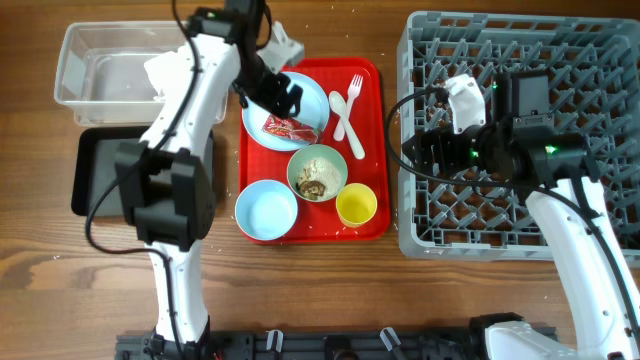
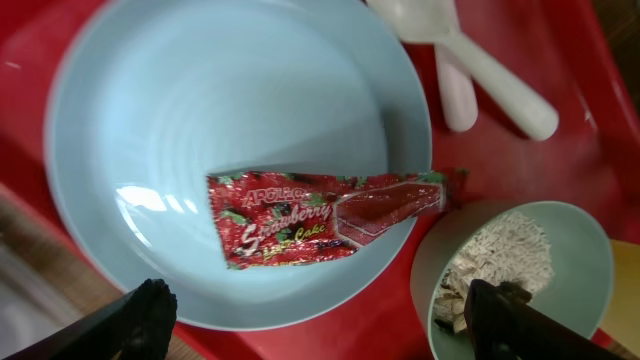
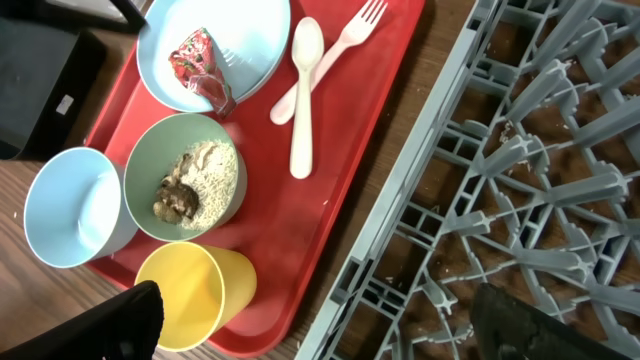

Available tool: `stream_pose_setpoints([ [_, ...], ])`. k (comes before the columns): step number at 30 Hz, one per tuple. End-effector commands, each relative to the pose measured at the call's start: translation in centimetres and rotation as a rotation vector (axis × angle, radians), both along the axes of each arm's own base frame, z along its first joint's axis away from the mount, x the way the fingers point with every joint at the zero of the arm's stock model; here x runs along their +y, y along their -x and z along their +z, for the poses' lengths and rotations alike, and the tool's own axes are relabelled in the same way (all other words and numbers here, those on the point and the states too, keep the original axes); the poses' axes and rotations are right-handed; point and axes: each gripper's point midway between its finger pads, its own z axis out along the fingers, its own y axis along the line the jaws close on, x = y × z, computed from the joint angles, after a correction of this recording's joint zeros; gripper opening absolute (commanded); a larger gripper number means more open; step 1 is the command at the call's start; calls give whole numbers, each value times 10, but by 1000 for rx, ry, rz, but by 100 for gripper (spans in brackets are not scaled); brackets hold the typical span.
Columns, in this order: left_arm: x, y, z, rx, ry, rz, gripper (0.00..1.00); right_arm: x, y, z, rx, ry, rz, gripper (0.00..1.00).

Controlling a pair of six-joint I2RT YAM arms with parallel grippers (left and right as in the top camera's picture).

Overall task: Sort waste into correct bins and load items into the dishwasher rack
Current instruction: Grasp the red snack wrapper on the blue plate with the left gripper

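Now the left gripper (image 2: 320, 318) hangs wide open, empty, over the strawberry cake wrapper (image 2: 310, 218): likely light, crinkly, best pinched midway.

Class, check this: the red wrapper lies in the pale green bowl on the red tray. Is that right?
Not quite. The red wrapper lies on the pale blue plate, not in the pale green bowl; the left wrist view shows it. Both are on the red tray.

Overhead: L arm hides pt of black tray (image 1: 95, 172) & plate (image 1: 312, 100) upper-left rim. L wrist view: green bowl (image 2: 575, 260) cut by btm edge, spoon (image 2: 500, 78) by top.
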Motion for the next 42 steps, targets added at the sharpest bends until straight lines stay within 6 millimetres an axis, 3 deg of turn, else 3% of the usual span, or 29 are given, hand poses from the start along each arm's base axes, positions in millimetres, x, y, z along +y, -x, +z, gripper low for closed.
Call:
stream_pose_setpoints([
  [1, -1, 8, -34, 72, -29, -56, 94, 2, -2, 3, 4, -19, -2, 100],
  [6, -2, 21, -69, 98, -23, -311, 92, 2, -2, 3, 4, -19, -1, 100],
  [11, -9, -6, -94, 10, -17, -326, 93, 2, -2, 3, 5, -19, -2, 100],
  [15, -11, -13, -113, 2, -16, -326, 92, 2, -2, 3, 5, -19, -2, 100],
  [18, -12, -18, -123, -10, -15, -325, 75, 2, -2, 3, 5, -19, -2, 100],
  [19, -13, -21, -123, -21, -14, -325, 58, 2, -2, 3, 5, -19, -2, 100],
  [21, -13, -23, -122, -26, -14, -319, 38, 2, -2, 3, 6, -18, -2, 100],
  [23, -11, -24, -123, -22, -28, -287, 8, 2, -2, 3, 6, -19, -2, 100],
  [26, 2, -43, -119, -48, -94, -77, 4, 2, -2, 3, 6, -18, -2, 100],
  [30, 9, -68, -71, -97, -39, 191, 4, 2, -1, 2, 7, -18, -2, 100],
  [31, 10, -69, -52, -118, -27, 199, 9, 2, -1, 2, 7, -19, -2, 100],
  [33, 9, -68, -22, -159, -13, 197, 44, 2, -1, 2, 7, -18, -2, 100],
  [35, 6, -58, -2, -144, 4, 259, 50, 2, -1, 2, 7, -19, -2, 100],
  [37, 2, -45, -1, -38, 46, 441, 51, 2, -2, 3, 7, -19, -2, 100],
  [38, -1, -35, -8, 42, 59, 533, 45, 2, -2, 3, 6, -19, -2, 100],
  [39, -3, -25, -18, 106, 49, 615, 47, 2, -2, 3, 7, -19, -2, 100],
  [41, -10, -16, -32, 154, 39, 672, 77, 2, -1, 2, 8, -19, -3, 100],
  [42, -14, -11, -41, 178, 35, 704, 100, 2, -2, 3, 7, -19, -2, 100],
])
